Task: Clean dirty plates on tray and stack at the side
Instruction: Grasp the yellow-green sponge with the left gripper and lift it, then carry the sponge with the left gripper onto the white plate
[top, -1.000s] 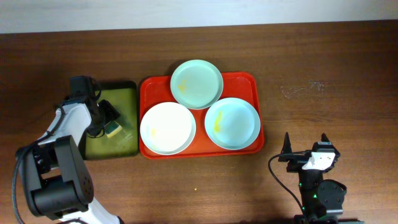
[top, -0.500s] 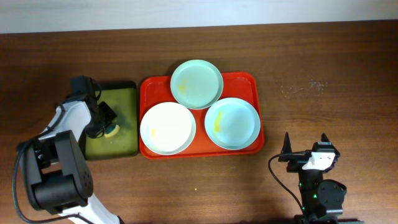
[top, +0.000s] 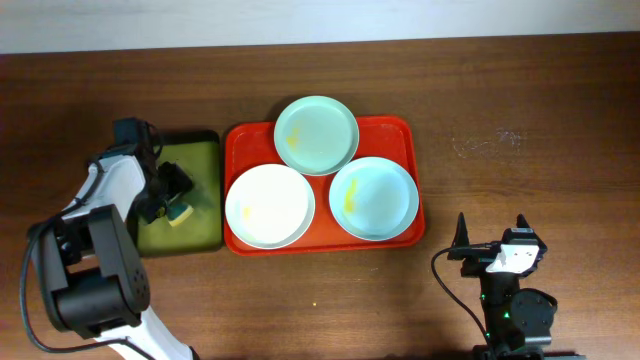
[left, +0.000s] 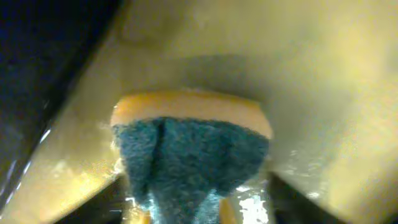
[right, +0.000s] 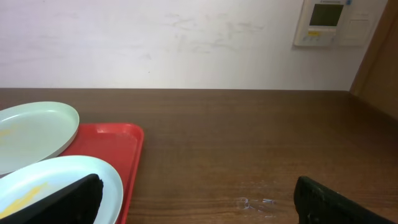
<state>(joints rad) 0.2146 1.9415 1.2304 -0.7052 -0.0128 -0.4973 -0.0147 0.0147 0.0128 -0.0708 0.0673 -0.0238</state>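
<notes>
Red tray (top: 402, 130) holds the plates (top: 270, 205), well apart from both grippers: left gripper (top: 172, 200) is closing on a sponge (left: 193, 149) (over the olive tray (top: 200, 150)), right gripper (top: 491, 222) stands with jaws apart.

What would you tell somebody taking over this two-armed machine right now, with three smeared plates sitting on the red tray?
Left tool: closing on the yellow sponge with a blue-green scouring face, over the small olive-green tray.
Right tool: open, empty, away from the plates.
The round white plate, mint green plate and pale blue plate all lie on the large red plastic tray, each with a yellow smear.
Done: sponge reached. Left: grip it, wipe all three plates, then stack them beside the tray.
</notes>
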